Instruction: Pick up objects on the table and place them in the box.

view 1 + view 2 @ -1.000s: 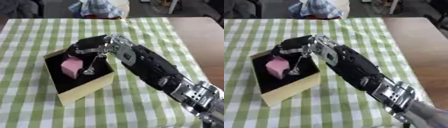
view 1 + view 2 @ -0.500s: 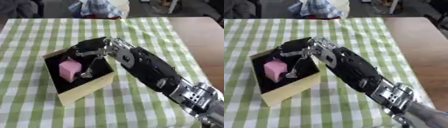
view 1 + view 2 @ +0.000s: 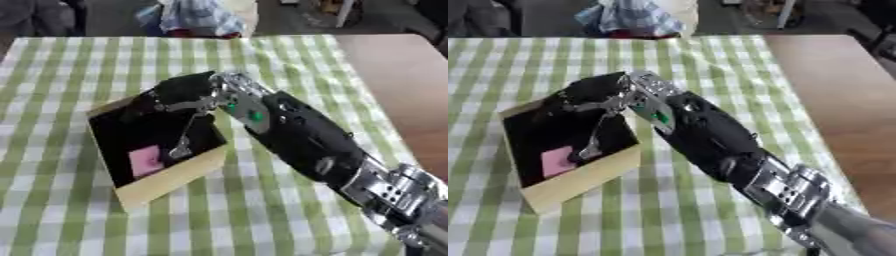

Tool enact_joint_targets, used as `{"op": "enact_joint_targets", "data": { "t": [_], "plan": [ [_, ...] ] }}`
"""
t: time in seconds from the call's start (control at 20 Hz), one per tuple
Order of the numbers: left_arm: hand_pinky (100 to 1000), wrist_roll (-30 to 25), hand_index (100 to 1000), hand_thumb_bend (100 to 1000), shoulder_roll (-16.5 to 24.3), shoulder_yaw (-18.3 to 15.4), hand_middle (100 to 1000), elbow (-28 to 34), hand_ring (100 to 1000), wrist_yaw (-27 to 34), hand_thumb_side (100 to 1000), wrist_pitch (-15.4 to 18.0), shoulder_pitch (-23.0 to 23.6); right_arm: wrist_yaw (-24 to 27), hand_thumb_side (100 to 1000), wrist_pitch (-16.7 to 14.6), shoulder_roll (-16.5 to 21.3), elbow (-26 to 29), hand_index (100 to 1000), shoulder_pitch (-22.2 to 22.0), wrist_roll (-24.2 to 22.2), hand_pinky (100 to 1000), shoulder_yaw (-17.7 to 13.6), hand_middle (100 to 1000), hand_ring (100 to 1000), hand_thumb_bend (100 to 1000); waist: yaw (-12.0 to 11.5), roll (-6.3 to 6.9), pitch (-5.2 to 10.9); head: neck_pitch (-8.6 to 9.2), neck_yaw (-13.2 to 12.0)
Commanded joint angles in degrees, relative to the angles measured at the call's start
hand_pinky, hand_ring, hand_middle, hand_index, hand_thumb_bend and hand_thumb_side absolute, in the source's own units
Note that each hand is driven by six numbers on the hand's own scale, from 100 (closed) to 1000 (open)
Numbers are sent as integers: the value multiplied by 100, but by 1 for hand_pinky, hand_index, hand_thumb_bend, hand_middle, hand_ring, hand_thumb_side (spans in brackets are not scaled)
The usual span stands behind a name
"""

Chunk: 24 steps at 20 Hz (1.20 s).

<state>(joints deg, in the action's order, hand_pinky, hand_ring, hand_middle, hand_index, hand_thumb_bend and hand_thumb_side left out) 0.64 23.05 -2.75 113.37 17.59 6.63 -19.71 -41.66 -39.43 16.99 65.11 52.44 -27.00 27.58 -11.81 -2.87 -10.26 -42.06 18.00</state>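
A pink block [image 3: 144, 160] lies on the dark floor of the open cardboard box [image 3: 173, 179], near its front wall. My right hand [image 3: 185, 90] hovers over the box's far side, coming in from the lower right. It is open, and its thin fingers [image 3: 183, 146] hang down into the box just right of the block, the thumb tip touching it. My left hand is not in view.
The box stands on a green-and-white checked cloth [image 3: 289, 60]. Bare wooden tabletop [image 3: 394, 75] runs along the right side. A bundle of checked fabric [image 3: 197, 17] sits past the table's far edge.
The pink block has left my right hand's fingers and dropped to the box floor, nearer the front wall. The fingers have spread open above it.
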Motion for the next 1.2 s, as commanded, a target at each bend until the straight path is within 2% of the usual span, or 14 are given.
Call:
{"op": "enact_joint_targets", "data": {
  "t": [0.05,0.25,0.3,0.35,0.6,0.85,0.9,0.95,1.0,1.2],
  "plan": [
    [900,-1,808,258,73,-43,824,42,747,-21,891,9,-76,19,568,-907,227,191,978,152,-825,783,-123,891,837,363,15,37,104,33,-23],
    [900,14,808,258,86,-59,822,39,746,-30,891,12,-54,340,542,-670,494,512,979,132,-610,782,-318,891,838,358,58,34,113,32,-70],
    [900,20,808,258,88,-64,822,38,745,-33,891,13,-49,450,579,-589,569,632,981,111,-558,781,-372,895,838,304,71,33,112,30,-85],
    [900,25,808,258,89,-69,821,38,745,-35,892,14,-45,573,531,-505,644,764,982,83,-506,781,-427,892,838,349,83,32,110,28,-100],
    [900,62,807,257,98,-112,821,34,744,-69,894,23,-14,1351,505,-67,1093,1610,989,-224,-209,777,-806,894,841,311,180,29,76,42,-268],
    [901,111,807,255,96,-160,821,35,744,-110,898,34,10,2309,464,487,1468,2483,994,-733,279,764,-1407,882,837,228,307,48,16,90,-668],
    [902,121,807,245,94,-168,821,33,744,-119,891,34,14,2481,497,618,1524,2629,995,-843,375,760,-1532,880,836,163,324,51,4,95,-746],
    [902,129,807,254,90,-176,821,30,744,-127,900,35,18,2649,449,751,1565,2763,995,-970,486,757,-1663,878,834,182,342,54,-10,100,-820],
    [902,135,807,253,86,-181,822,29,744,-135,902,35,23,2815,460,882,1596,2880,996,-1090,604,749,-1779,872,830,109,354,58,-22,102,-881],
    [903,166,805,250,62,-215,822,15,744,-170,909,39,49,3383,454,1329,1692,3355,1000,-1664,1136,739,-2207,873,825,100,419,83,-88,136,-1088]
  ]
}}
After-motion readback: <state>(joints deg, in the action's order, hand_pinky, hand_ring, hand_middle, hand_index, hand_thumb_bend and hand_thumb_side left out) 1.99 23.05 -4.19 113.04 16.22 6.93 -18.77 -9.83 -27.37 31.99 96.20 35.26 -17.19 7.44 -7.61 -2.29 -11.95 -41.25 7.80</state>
